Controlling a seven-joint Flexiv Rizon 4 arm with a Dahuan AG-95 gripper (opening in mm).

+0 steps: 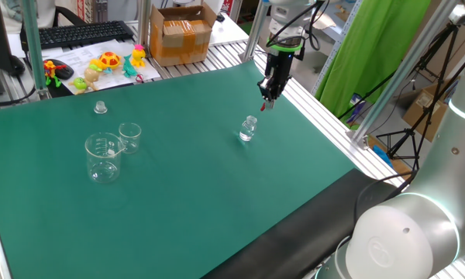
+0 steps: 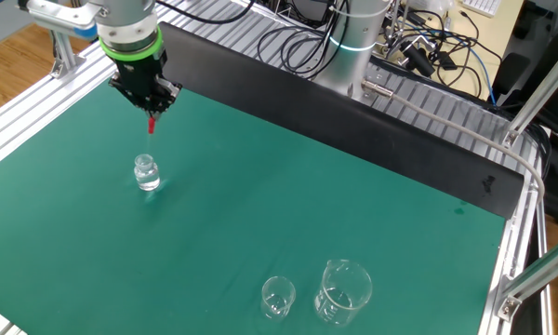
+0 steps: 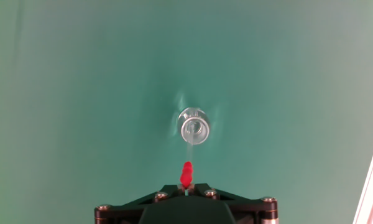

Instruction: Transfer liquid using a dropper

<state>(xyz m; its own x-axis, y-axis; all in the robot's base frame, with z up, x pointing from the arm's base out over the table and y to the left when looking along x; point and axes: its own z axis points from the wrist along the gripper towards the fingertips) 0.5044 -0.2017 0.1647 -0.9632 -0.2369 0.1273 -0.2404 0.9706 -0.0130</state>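
So the biggest thing here is the table [image 1: 178, 201] with its green mat, and the vial [image 1: 248, 129] makes a handy landmark since everything else sits relative to it. The robot arm [image 2: 130, 28] reaches down near the vial, closer to the edge with the metal rails. The big beaker [image 1: 103, 157] and the small beaker [image 1: 129, 136] near it sit well apart from the vial, toward the opposite side of the mat, with a tiny clear cap-like thing [image 1: 100, 107] just behind them.

The gripper [image 2: 152, 100] points straight down with its fingers closed on the dropper [image 2: 152, 123]. The red part pokes out below them, with a faint clear stem running on below it. In the hand view the clear tip is about lined up with the vial's open mouth, and clearly above the mat.

What could go wrong, as I see it: the tip isn't lined up with the mouth yet, so a straight descent would hit the rim or miss entirely and could tip the light vial over. Also the fingers look fully clamped, so squeezing further to draw liquid might not do much, and the slim dropper could twist in the grip.
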